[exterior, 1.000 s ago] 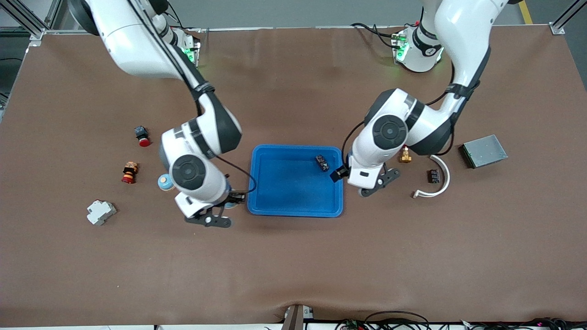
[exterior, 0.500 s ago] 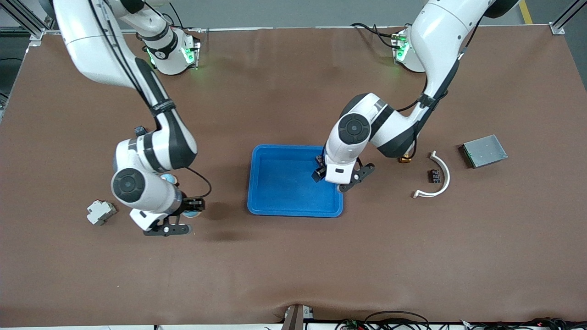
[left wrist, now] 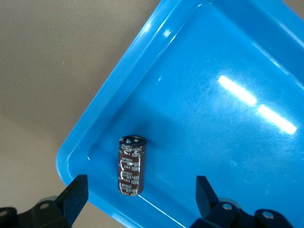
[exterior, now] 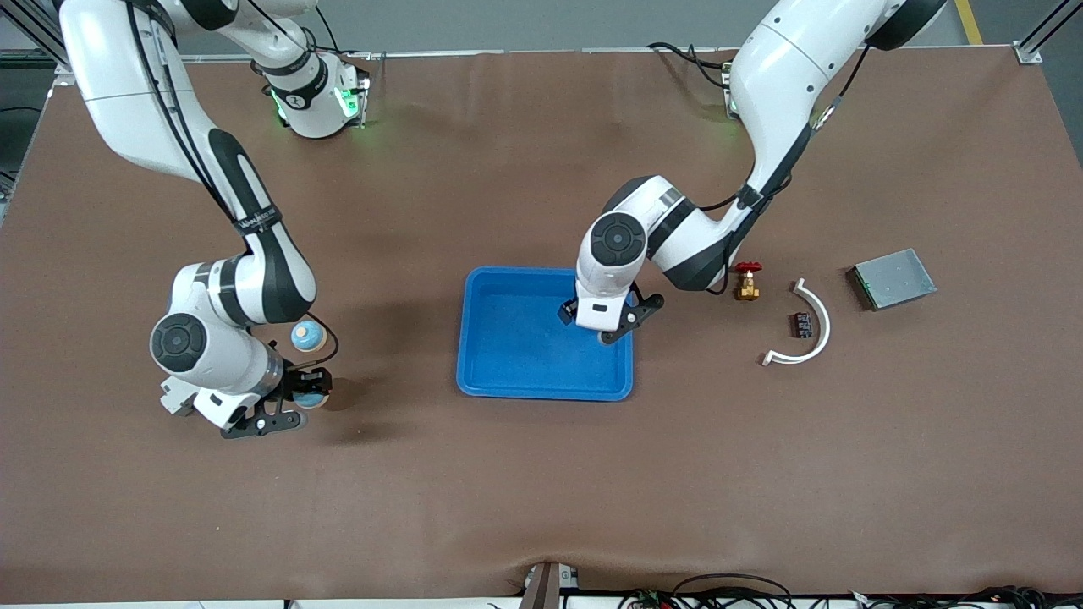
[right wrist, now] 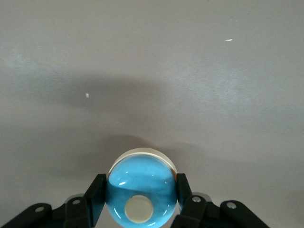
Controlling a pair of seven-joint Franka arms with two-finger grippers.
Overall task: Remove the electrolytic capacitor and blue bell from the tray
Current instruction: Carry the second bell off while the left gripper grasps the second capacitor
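right claw point(right wrist: 140, 197): pinches blue bell point(right wrist: 141, 190) above bare desk point(exterior: 474, 474), toward right arm's end.
second bell point(exterior: 308, 336): stands on desk nearby.
tray point(exterior: 508, 372): blue, holds capacitor point(left wrist: 131, 165) lying near its corner.
left claw point(left wrist: 140, 199): spread over capacitor.

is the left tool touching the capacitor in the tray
Apart. The left wrist view shows the capacitor lying in the blue tray between the open fingers of the left tool, blue showing on both sides.
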